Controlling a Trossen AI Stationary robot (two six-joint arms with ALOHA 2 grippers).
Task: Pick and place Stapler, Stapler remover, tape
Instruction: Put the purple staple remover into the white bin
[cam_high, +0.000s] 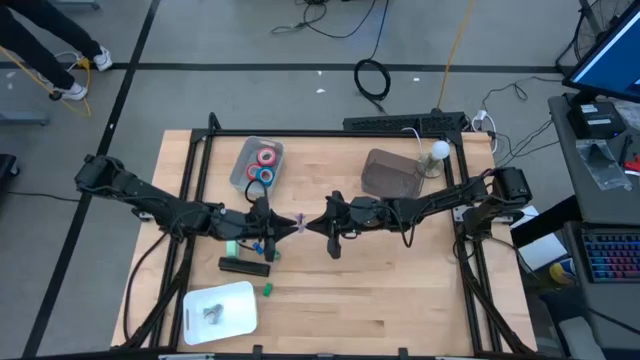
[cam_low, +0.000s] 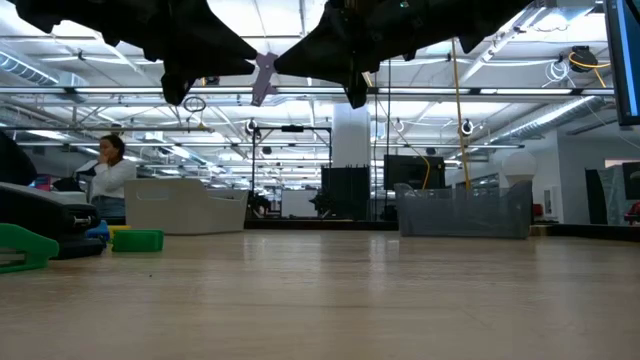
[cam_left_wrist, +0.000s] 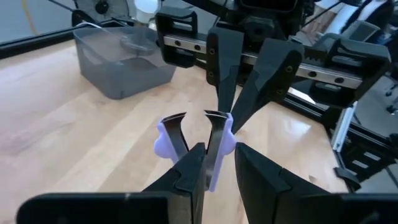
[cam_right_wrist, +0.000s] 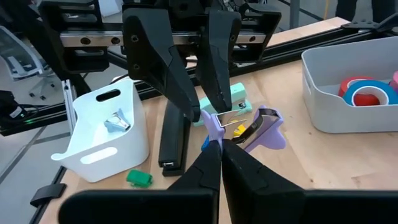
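Left hand (cam_high: 272, 226) and right hand (cam_high: 318, 226) meet tip to tip above mid bench (cam_high: 400, 290), only the right pinching one purple staple remover (cam_high: 300, 223) between them, lifted clear of the wood. Left wrist view: left fingers (cam_left_wrist: 193, 168) still part open at the remover's metal claw side, purple body (cam_left_wrist: 165, 140) sticking out beside them. Right wrist view: right fingers (cam_right_wrist: 208, 165) fully clenched on the remover's other end, purple wing (cam_right_wrist: 268, 132) out past the tips. Low view shows the remover (cam_low: 263, 77) hanging high between the two dark arms. Black stapler (cam_high: 244, 265) lies flat on the bench just under the left hand, near a mint-green block (cam_right_wrist: 236, 96) and a small green bit (cam_high: 267, 289). White bin (cam_high: 219, 311) at the near-left corner holds a small metal piece (cam_high: 212, 314). Grey tray (cam_high: 241, 163) at the back left holds the tape rolls (cam_high: 265, 164), red and blue visible, exact count hard to tell. Clear smoky bin (cam_high: 392, 174) sits back centre-right, white bulb-like object (cam_high: 440, 150) just beside it. A person (cam_low: 108, 170) sits in the room beyond the bench.
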